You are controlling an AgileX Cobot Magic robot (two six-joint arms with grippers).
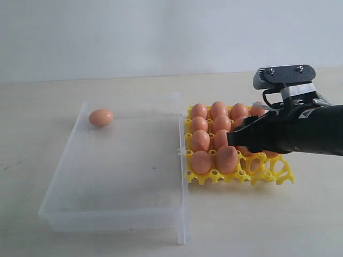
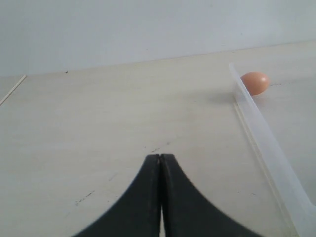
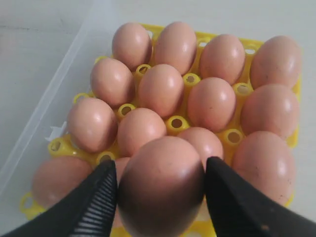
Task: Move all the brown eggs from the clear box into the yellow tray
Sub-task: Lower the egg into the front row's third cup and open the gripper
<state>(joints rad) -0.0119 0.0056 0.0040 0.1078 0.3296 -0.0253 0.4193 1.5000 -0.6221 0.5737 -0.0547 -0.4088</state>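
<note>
Exterior view: shows right pincer low over the yellow tray, amid brown eggs seated in its cups. Shows one lone egg at the far left corner of the clear box, well apart from the tray.

Left wrist view: finds left pincer pressed together, empty, over bare surface outside the box wall, with the lone egg beyond that wall.

Right wrist view: finds right pincer clamped on a held egg across its middle, above filled cups. Judged light, rigid, smooth, with a brittle shell. Calls for broad pad contact at the widest girth and a gentle squeeze, never at the tips.
</note>
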